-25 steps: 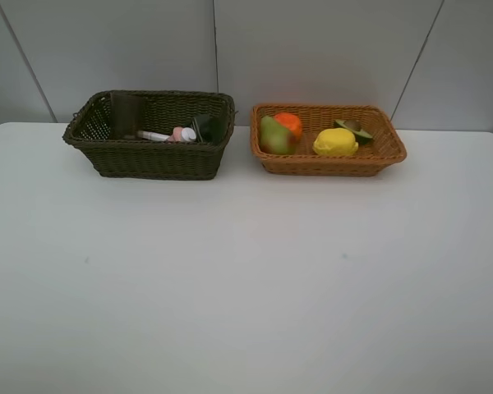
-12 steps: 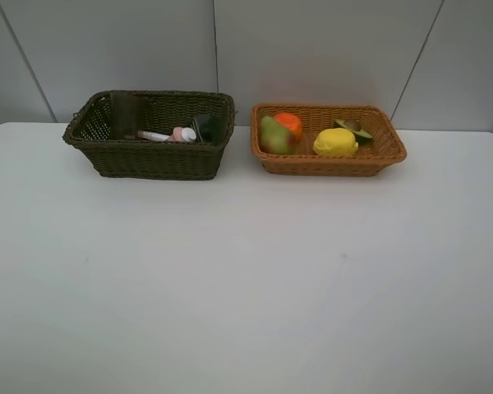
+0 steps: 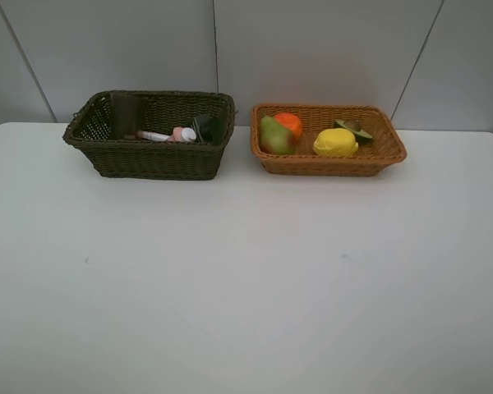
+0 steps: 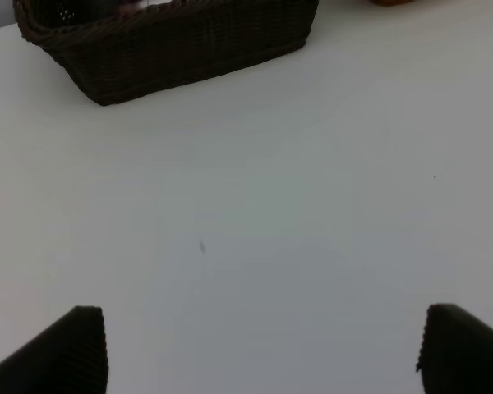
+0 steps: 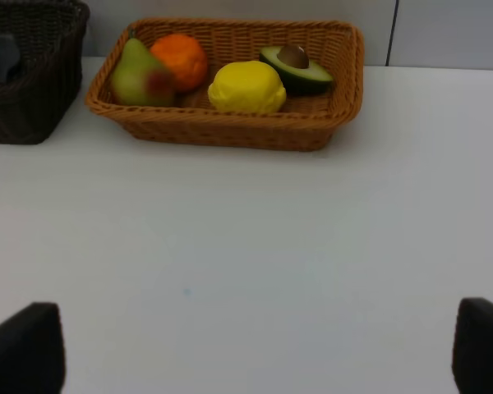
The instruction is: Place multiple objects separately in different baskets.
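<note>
Sorting looks done: fruit [image 3: 335, 142] in the tan basket [image 3: 329, 164], toiletries [image 3: 177, 134] in the dark basket [image 3: 148, 160], both claws released, empty.

A dark brown rectangular woven wicker basket [image 3: 148, 135] holds a white marker [image 3: 152, 135], a pink bottle [image 3: 181, 134] and a dark pump bottle [image 3: 207, 128]. Just beside it, a lighter orange-tan rectangular wicker basket [image 3: 329, 139] holds a green-red pear [image 3: 274, 135] touching a round orange [image 3: 289, 123], a yellow lemon [image 3: 335, 142] and an avocado half [image 3: 355, 129], cut face up.
</note>
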